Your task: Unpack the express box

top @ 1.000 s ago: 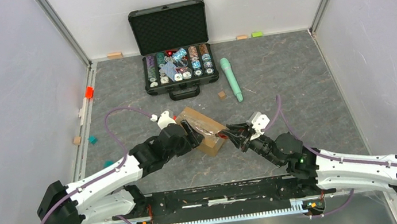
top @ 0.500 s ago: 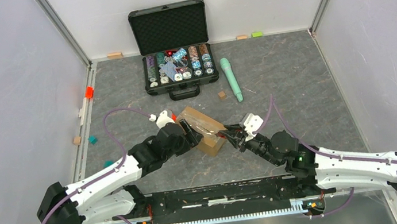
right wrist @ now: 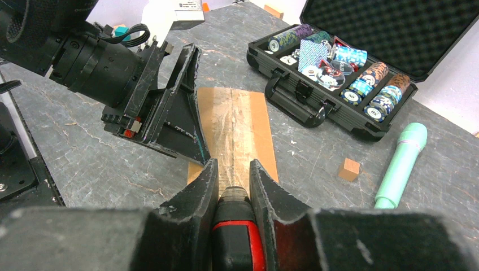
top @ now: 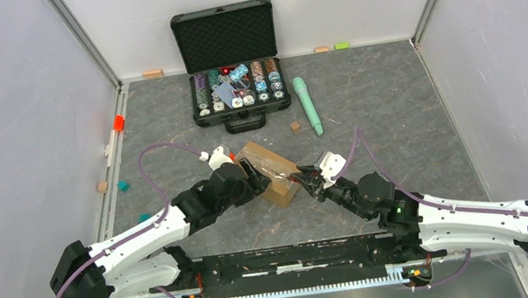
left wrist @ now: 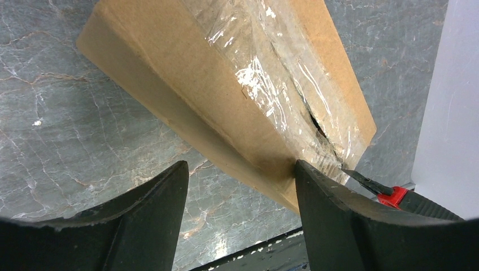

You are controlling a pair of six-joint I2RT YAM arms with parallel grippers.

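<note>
- Right wrist view, nearest: right pincer (right wrist: 233,169) closed narrow on the red-and-black handle of a cutter (right wrist: 236,226), one finger down each side of it.
- Just past those fingertips: express box (right wrist: 237,121), brown cardboard, flat on the grey marbled worktop (top: 393,101), with a strip of glossy clear tape running along the middle of its top face.
- In the left wrist view: thin dark blade of the cutter at the box's taped end, right by a dark split in the seam; tape there crinkled.
- Left pincer (left wrist: 240,169) spread wide and gripping nothing, low at the box's long side; one fingertip (left wrist: 302,169) right at the cardboard's lower edge, the other well clear of it over bare stone.
- From the top external view: box at mid-worktop, set at a slant, between the two pincers, left arm reaching in from the left and right arm from the right.
- Farther back, to the right: small wooden block (top: 294,126), with a mint-green microphone (top: 307,105) lying just beyond it.
- Farthest, by the back wall: black poker-chip case (top: 227,37), lid up, rows of chips in its base.
</note>
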